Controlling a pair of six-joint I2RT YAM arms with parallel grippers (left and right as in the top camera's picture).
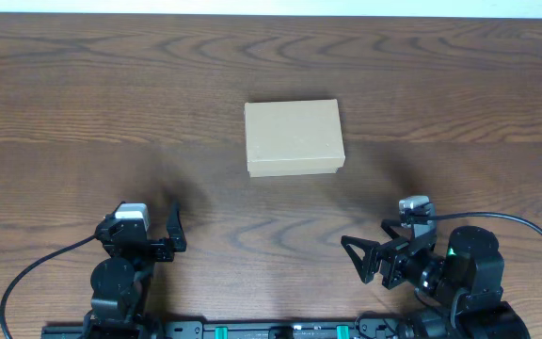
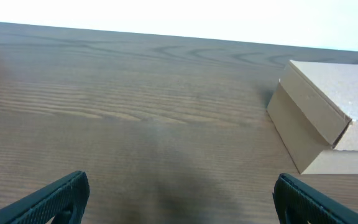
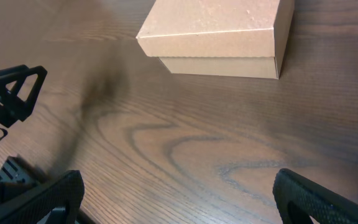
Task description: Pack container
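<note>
Container: lid closed, laid flat on the table, judged reachable by either arm.
Left gripper: spread, empty, set back near-left of the container.
Right gripper: spread, empty, set back near-right of it; approach room is left.

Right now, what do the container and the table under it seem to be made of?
The container looks like plain tan cardboard, matte: faintly speckled faces and crisp folded lid edges in the wrist views. The table shows dark brown wood grain with a smooth, low-sheen finish; solid wood, veneer or laminate cannot be told.
</note>
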